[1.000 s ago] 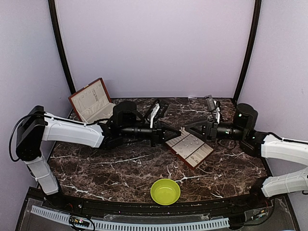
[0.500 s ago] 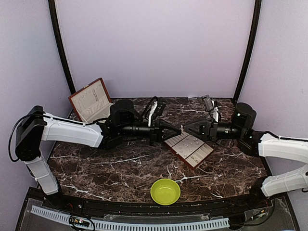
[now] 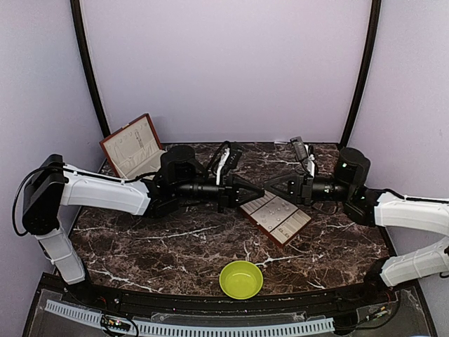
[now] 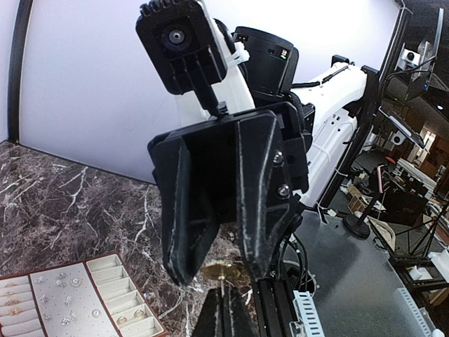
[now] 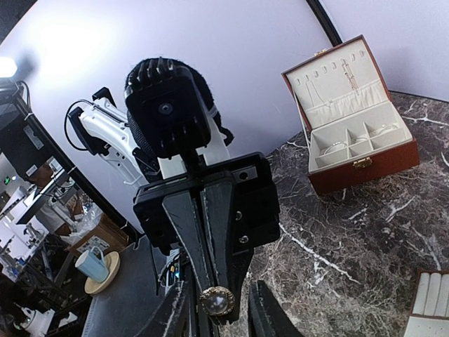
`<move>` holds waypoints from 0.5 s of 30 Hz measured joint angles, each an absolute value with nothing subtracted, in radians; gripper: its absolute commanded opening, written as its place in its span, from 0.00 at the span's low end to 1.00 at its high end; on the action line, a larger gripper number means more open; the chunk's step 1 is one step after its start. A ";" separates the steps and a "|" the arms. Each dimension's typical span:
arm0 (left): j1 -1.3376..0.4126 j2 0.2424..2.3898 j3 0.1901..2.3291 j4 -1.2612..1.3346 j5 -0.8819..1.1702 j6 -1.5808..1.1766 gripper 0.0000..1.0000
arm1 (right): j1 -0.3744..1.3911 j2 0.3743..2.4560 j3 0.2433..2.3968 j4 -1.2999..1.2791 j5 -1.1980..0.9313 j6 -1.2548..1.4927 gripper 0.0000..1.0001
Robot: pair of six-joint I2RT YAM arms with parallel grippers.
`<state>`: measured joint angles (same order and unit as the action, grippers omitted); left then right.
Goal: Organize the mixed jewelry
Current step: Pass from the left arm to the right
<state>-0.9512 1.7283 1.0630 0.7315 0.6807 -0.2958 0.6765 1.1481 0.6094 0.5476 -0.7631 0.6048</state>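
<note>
Over the table's middle the two arms meet tip to tip. My left gripper (image 3: 260, 191) (image 4: 224, 302) is shut on the pin of a gold-rimmed stud earring (image 4: 223, 269) (image 5: 217, 300) with a pearly centre. My right gripper (image 3: 271, 188) (image 5: 221, 312) faces it, open. Its two fingers (image 4: 184, 210) stand either side of the earring with a gap on each side. Small rings and studs lie in the cream tray (image 4: 90, 262). Thin pale hoops (image 5: 382, 130) rest in the box's compartments.
The padded tray (image 3: 276, 241) lies just below the grippers. The red-brown hinged box (image 3: 133, 147) (image 5: 351, 112) stands open at the back left. A green bowl (image 3: 241, 279) sits near the front edge. Black frame posts rise at both back corners.
My right gripper has slid left toward the left gripper and its jaws have narrowed around the earring. The left arm holds almost still, shut the whole time.
</note>
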 measured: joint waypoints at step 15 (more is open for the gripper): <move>-0.951 1.728 1.063 0.731 0.675 -0.295 0.00 | 0.681 1.154 0.609 0.543 -0.744 0.604 0.13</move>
